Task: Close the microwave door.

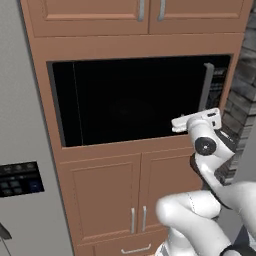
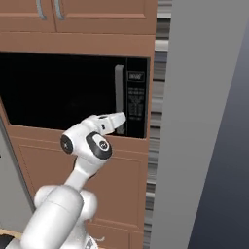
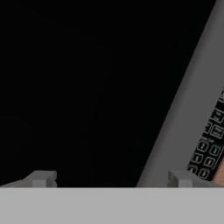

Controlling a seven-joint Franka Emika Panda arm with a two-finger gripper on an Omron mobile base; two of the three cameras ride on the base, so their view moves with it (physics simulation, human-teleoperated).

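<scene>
While the glossy black microwave door point(image 1: 135, 100) sits flush in the brown wooden cabinet point(image 1: 100, 185), the pincer point(image 3: 111, 178) hovers close at its vertical grey bar handle point(image 2: 118, 99). Fingertips point(image 3: 41, 178) are spread apart, holding nothing.

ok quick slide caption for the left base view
Robot gripper at the grey handle of the black microwave door, which looks shut, set in brown wooden cabinets.

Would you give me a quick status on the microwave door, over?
Gripper open, right up against the microwave door, beside its grey handle. Door looks flush with the microwave, shut or nearly. Nothing in the way.
</scene>
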